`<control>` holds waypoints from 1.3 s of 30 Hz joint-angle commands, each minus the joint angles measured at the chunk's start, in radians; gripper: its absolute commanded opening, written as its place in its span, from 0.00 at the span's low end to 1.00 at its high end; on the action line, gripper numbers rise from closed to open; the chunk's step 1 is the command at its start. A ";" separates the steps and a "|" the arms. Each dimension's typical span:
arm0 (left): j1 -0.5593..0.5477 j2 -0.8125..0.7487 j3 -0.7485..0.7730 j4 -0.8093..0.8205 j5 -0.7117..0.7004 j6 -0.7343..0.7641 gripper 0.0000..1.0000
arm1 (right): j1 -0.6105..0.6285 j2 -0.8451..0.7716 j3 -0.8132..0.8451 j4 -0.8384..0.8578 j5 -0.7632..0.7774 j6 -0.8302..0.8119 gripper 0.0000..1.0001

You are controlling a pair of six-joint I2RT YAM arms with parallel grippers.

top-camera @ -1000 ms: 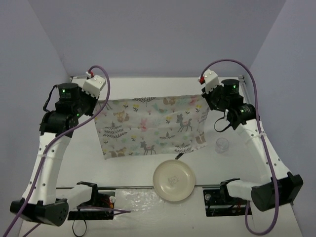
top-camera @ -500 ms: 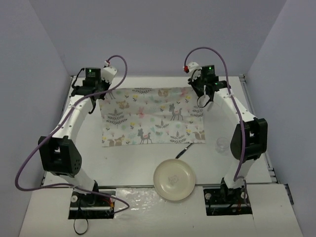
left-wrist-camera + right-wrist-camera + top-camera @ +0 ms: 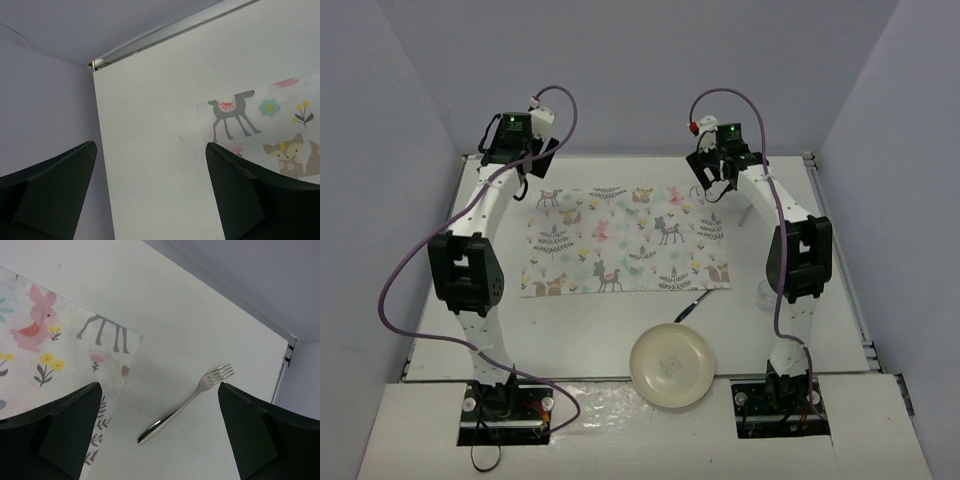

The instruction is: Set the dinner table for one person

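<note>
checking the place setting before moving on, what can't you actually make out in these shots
- Glass: top view, mostly hidden behind the right arm.
- Utensil near the plate: top view, too small to tell its type.
- Placemat: left wrist view, cut off by the frame edge and the left fingers.

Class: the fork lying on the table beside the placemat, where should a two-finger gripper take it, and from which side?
Probably the fork mid-handle, from straight above, fingers spanning its narrow width. It lies flat on the dinner table, apart from the placemat, so nothing can slip under it; the handle is slim and straight.
</note>
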 commanded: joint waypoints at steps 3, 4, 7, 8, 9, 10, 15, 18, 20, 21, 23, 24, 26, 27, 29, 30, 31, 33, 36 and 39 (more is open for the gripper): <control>0.005 -0.271 -0.176 0.032 0.073 -0.009 0.88 | 0.010 -0.289 -0.159 0.021 0.027 -0.011 0.99; 0.005 -0.334 -0.254 0.024 0.114 -0.006 0.88 | 0.012 -0.323 -0.229 0.013 0.022 -0.024 0.99; 0.002 -0.444 -0.392 -0.088 0.271 0.045 0.88 | 0.017 -0.459 -0.352 -0.087 -0.031 -0.071 0.98; 0.002 -0.469 -0.425 -0.099 0.317 0.050 0.88 | 0.017 -0.470 -0.384 -0.096 -0.037 -0.081 0.98; -0.014 -0.489 -0.454 -0.145 0.364 0.074 0.88 | 0.017 -0.503 -0.423 -0.108 -0.042 -0.085 0.98; -0.033 -0.509 -0.483 -0.202 0.413 0.104 0.88 | 0.017 -0.544 -0.464 -0.122 -0.048 -0.088 0.98; -0.176 -0.550 -0.594 -0.391 0.527 0.179 0.86 | 0.009 -0.708 -0.604 -0.140 -0.024 -0.077 0.98; -0.255 -0.534 -0.639 -0.376 0.540 0.127 0.84 | -0.001 -0.745 -0.630 -0.137 -0.022 -0.052 0.99; -0.315 -0.514 -0.661 -0.346 0.537 0.084 0.83 | -0.011 -0.761 -0.636 -0.126 -0.019 -0.036 0.99; -0.346 -0.506 -0.670 -0.333 0.536 0.061 0.82 | -0.017 -0.764 -0.638 -0.120 -0.010 -0.026 0.99; -0.418 -0.495 -0.677 -0.323 0.533 0.042 0.82 | -0.037 -0.760 -0.634 -0.108 0.013 -0.010 1.00; -0.470 -0.489 -0.679 -0.319 0.526 0.041 0.82 | -0.052 -0.751 -0.630 -0.102 0.029 -0.003 1.00; -0.555 -0.471 -0.679 -0.320 0.506 0.046 0.83 | -0.078 -0.725 -0.623 -0.093 0.041 0.014 1.00; -0.592 -0.458 -0.675 -0.324 0.500 0.051 0.83 | -0.089 -0.714 -0.617 -0.090 0.045 0.021 1.00; -0.660 -0.407 -0.655 -0.324 0.496 0.054 0.83 | -0.107 -0.687 -0.613 -0.082 0.038 0.044 1.00; -0.684 -0.384 -0.645 -0.324 0.496 0.054 0.83 | -0.113 -0.678 -0.613 -0.077 0.034 0.052 1.00; -0.697 -0.364 -0.634 -0.322 0.499 0.054 0.83 | -0.117 -0.671 -0.614 -0.072 0.029 0.056 1.00; -0.710 -0.308 -0.615 -0.311 0.507 0.064 0.83 | -0.131 -0.663 -0.614 -0.059 0.027 0.067 1.00; -0.713 -0.230 -0.580 -0.291 0.511 0.077 0.83 | -0.152 -0.654 -0.616 -0.047 0.035 0.086 1.00; -0.713 -0.161 -0.533 -0.291 0.553 0.085 0.82 | -0.170 -0.661 -0.625 -0.030 0.068 0.095 1.00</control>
